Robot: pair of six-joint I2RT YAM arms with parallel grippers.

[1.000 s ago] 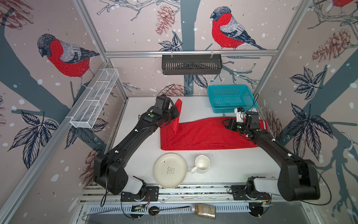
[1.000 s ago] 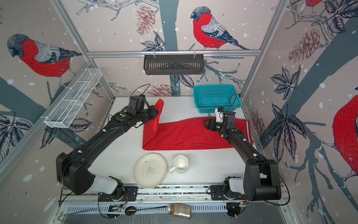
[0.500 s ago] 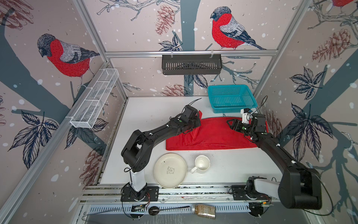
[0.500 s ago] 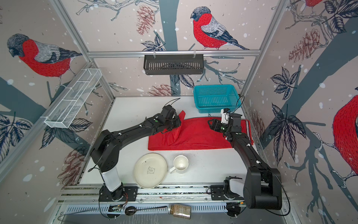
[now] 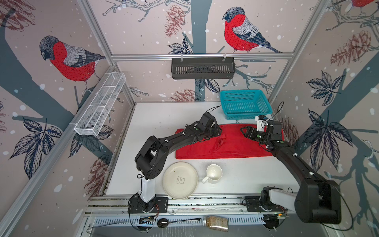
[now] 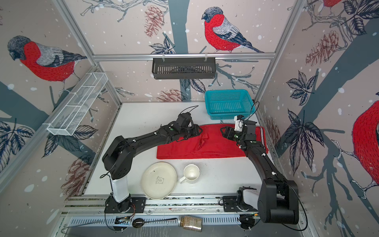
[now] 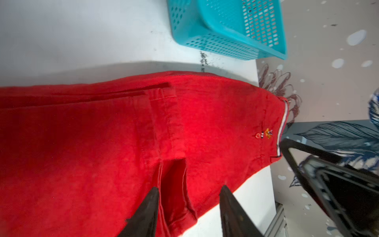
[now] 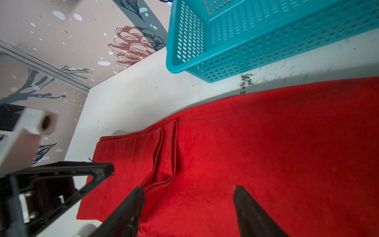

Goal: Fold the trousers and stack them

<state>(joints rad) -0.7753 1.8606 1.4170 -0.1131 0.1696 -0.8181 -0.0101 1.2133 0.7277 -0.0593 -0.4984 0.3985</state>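
Only one trousers (image 5: pixel 235 147) — folded flat; one basket (image 5: pixel 246 116); one plate (image 5: pixel 180 180); one cup (image 5: pixel 214 173).

Bullfinch-papered walls (image 5: pixel 143 30) (white table (image 5: pixel 164 115))

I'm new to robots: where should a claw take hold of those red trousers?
Probably the loose end of the folded-over flap, pinched from above: the trousers lie flat, so only an edge can be pinched, and that end lies nearest.
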